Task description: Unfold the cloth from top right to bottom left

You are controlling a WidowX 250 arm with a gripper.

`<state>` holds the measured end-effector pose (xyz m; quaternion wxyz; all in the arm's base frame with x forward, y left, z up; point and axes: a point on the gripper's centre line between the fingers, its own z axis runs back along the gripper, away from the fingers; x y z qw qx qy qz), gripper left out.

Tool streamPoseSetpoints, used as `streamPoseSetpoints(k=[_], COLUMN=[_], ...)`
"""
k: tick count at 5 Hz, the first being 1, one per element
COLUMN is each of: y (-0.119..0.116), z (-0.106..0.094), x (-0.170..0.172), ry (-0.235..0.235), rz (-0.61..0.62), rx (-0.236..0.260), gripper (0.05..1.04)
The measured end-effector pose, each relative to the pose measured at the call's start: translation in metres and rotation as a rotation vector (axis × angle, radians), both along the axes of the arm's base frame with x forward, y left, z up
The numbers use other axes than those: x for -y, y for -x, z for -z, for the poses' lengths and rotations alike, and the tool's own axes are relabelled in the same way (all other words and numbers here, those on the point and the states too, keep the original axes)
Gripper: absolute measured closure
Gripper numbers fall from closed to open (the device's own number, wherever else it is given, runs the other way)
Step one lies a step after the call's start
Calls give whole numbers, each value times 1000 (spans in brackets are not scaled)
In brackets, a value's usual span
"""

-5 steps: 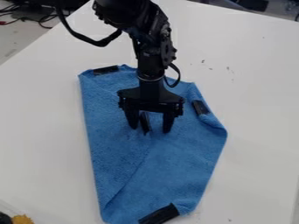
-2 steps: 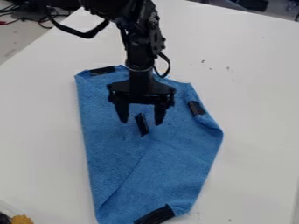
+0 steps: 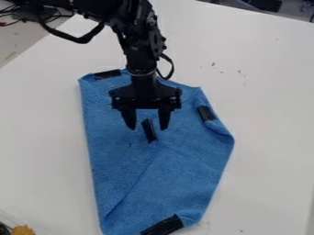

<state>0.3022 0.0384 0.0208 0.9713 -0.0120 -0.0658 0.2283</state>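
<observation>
- We see that the gripper has drawn back toward the top of the view and a little to the left since the first earlier frame.
- We also find the cloth slightly farther left than in that first frame, its overall shape much the same.
- We see the gripper's two fingers standing apart, pointing down over the upper half of the cloth, with nothing clamped between them.
- We have the blue cloth lying on the white table, partly folded, with a diagonal crease or edge running from its middle toward the lower left.
- We count four black strips on it: one at the top left corner, one by the right edge, one near the middle, just below the gripper, and one at the bottom.
- We see the arm coming in from the top edge.
- We notice cables at the upper left and a yellow thing in the lower left corner.
</observation>
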Motion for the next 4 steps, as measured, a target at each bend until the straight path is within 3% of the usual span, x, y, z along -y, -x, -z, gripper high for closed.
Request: streamPoseSetpoints(k=[2, 4], y=[3, 3], z=[6, 14], x=[0, 2], ry=[17, 32], rz=[-1, 6], rx=[-8, -28], gripper=[539, 653])
